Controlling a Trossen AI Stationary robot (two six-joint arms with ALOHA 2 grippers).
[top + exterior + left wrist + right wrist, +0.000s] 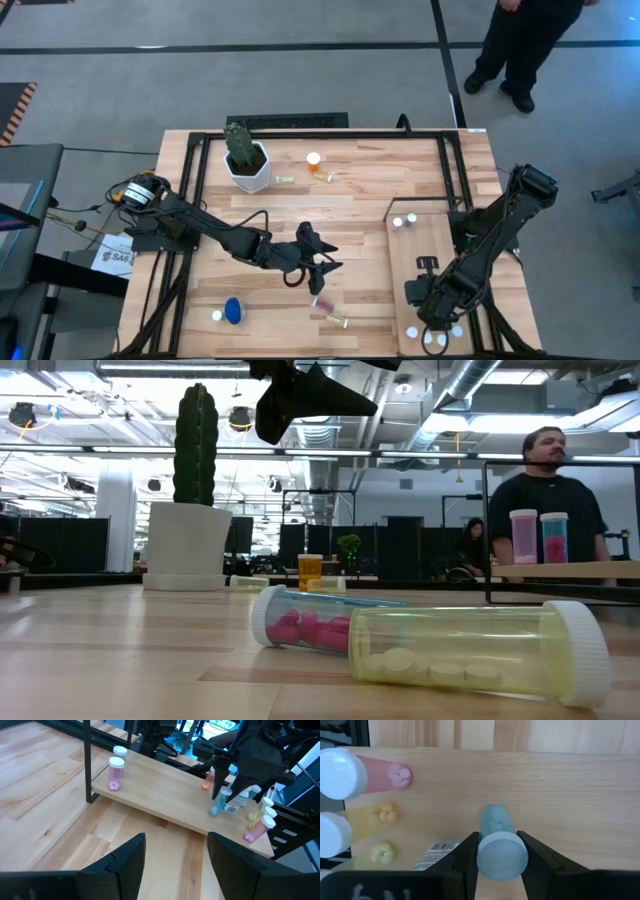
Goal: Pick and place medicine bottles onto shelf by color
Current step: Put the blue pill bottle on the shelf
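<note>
My right gripper (pixel 425 298) hangs over the near half of the pale plywood shelf (pixel 440 250) and is shut on a teal bottle (pixel 496 822). Pink, orange and yellow-green white-capped bottles (pixel 380 776) stand beside it at the shelf's near end. A pink bottle and a blue bottle with pink pills stand at its far end. My left gripper (pixel 175 865) is open and empty above the table's middle (pixel 322 262). Below it a blue bottle with pink pills (pixel 300 625) and a yellow-green bottle (pixel 470 655) lie on their sides. My right gripper pinches the teal bottle's pale blue cap (pixel 502 856) between its two fingers, one on each side. The fingers come from above, pointing down. The bottle stays upright, its base (pixel 214 813) at the shelf's surface; whether it rests there I cannot tell.
A white pot with a cactus (pixel 246 160) stands far left, with an orange bottle (pixel 315 160) and a lying yellow-green bottle (pixel 285 180) beside it. A blue bottle (pixel 232 310) is near the front left. A dark frame (pixel 450 170) rims the table. A person (pixel 525 45) stands beyond.
</note>
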